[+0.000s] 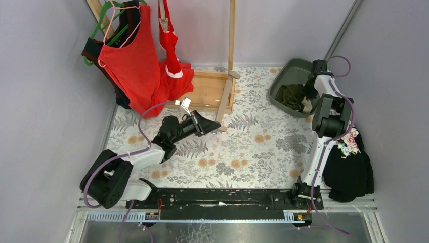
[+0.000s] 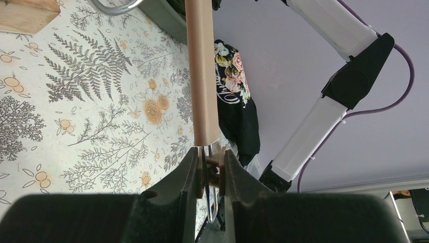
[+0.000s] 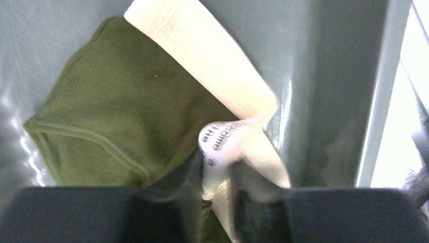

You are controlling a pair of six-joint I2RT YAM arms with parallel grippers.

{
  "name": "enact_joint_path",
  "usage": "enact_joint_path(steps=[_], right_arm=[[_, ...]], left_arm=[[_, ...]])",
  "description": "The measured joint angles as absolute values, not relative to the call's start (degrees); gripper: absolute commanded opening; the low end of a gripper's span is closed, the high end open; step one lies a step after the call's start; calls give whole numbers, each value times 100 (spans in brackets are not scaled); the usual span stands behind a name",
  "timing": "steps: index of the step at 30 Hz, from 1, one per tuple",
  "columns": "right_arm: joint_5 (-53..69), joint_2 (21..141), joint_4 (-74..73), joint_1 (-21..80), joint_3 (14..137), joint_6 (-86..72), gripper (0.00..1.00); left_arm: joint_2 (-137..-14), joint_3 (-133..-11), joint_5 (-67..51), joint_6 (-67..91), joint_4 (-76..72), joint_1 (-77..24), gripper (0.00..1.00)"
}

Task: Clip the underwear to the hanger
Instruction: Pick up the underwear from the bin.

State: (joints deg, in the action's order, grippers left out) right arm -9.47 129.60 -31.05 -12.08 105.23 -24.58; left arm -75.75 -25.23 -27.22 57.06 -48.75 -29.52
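Note:
The olive green underwear (image 3: pixel 116 106) with a cream waistband (image 3: pixel 202 55) lies in the grey bin (image 3: pixel 329 76). My right gripper (image 3: pixel 217 167) reaches down into the bin, and a fold of the waistband and its lettered label sits pinched between the blurred fingers. From above, this gripper (image 1: pixel 307 93) hangs over the green underwear (image 1: pixel 291 96). The red underwear (image 1: pixel 169 45) hangs from a clip at the back rack. My left gripper (image 2: pixel 210 154) is shut on the metal clip at the near end of the tan hanger bar (image 2: pixel 202 76). From above it (image 1: pixel 210 125) is left of centre.
A large red tank top (image 1: pixel 131 66) hangs on hangers at the back left. A wooden rack base (image 1: pixel 207 91) with an upright post stands behind the left gripper. A black floral cloth (image 1: pixel 349 167) lies at the right edge beside the right arm. The grey bin (image 1: pixel 283 73) is back right.

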Motion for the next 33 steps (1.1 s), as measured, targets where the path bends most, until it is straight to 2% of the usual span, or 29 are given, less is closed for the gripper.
enact_joint_path(steps=[1,7,11,20,33], right_arm=[[-947,12960,-3098,-1216,10523,-2512,0],[-939,12637,-2676,-1197,9913,-2453,0],[-950,11769,-2650,-1044,9345,-2300,0],[-1002,8969,-2674,19,9581,-1973,0],[-1190,7006,-3793,707,8925,-1992,0]], left_arm=[[-7581,-2523,-2722,5706,-4877,-2952,0],[-7590,-2482,-2722,5706,-4882,-2952,0],[-7577,-2440,-2716,5688,-4875,-2952,0],[-6936,-2368,-2593,5540,-4558,-2952,0],[-5581,-2176,-2373,5277,-3804,-2952,0]])
